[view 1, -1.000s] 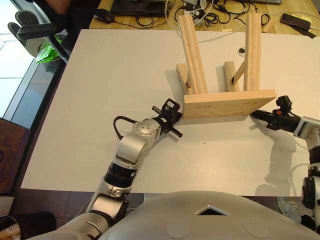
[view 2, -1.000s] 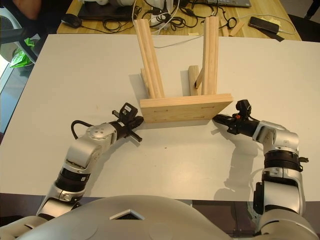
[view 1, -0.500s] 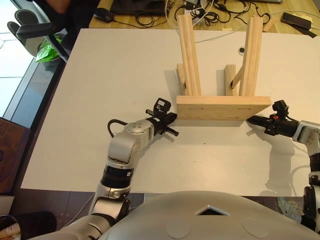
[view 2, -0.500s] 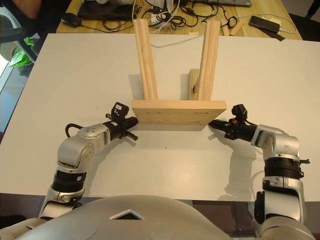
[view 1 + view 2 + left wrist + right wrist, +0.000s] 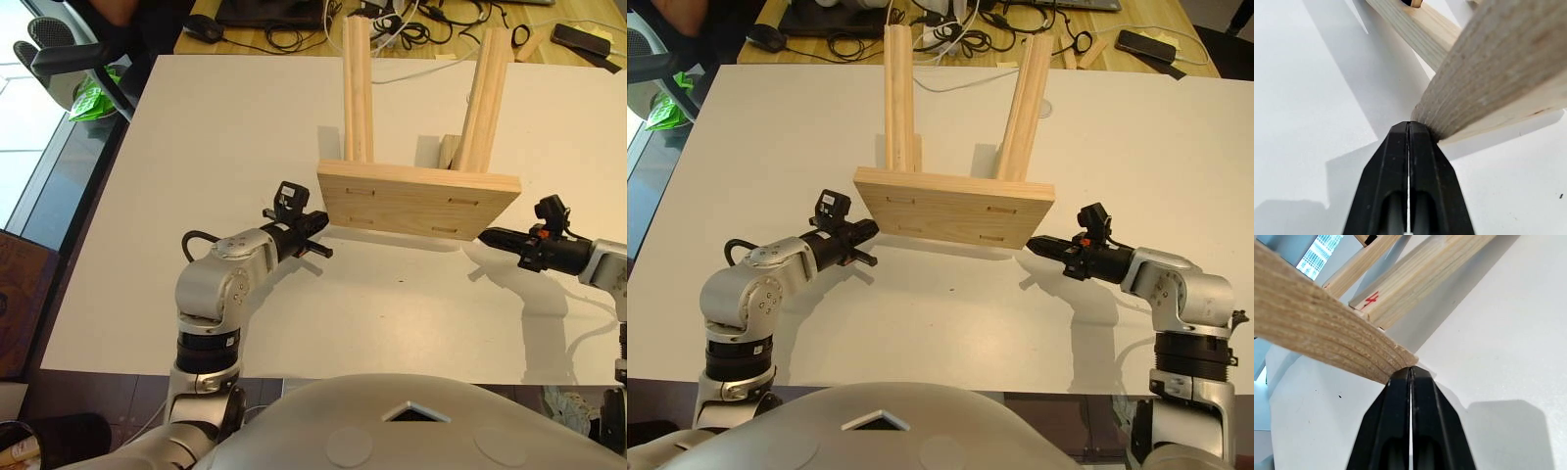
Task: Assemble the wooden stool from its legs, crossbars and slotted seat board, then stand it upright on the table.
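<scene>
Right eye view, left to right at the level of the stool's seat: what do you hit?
Black left gripper → pale wooden slotted seat board, tilted up off the table → black right gripper.

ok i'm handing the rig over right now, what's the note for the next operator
Left gripper: shut, tips against the seat board's near left corner.
Right gripper: shut, tips against its near right corner.
Stool: on the table, looks assembled, legs pointing away from the robot, slotted seat face tilted up; the seat end looks raised off the table.
Done: assembly, as far as shows.
Left: tip it onto its feet, upright.
</scene>
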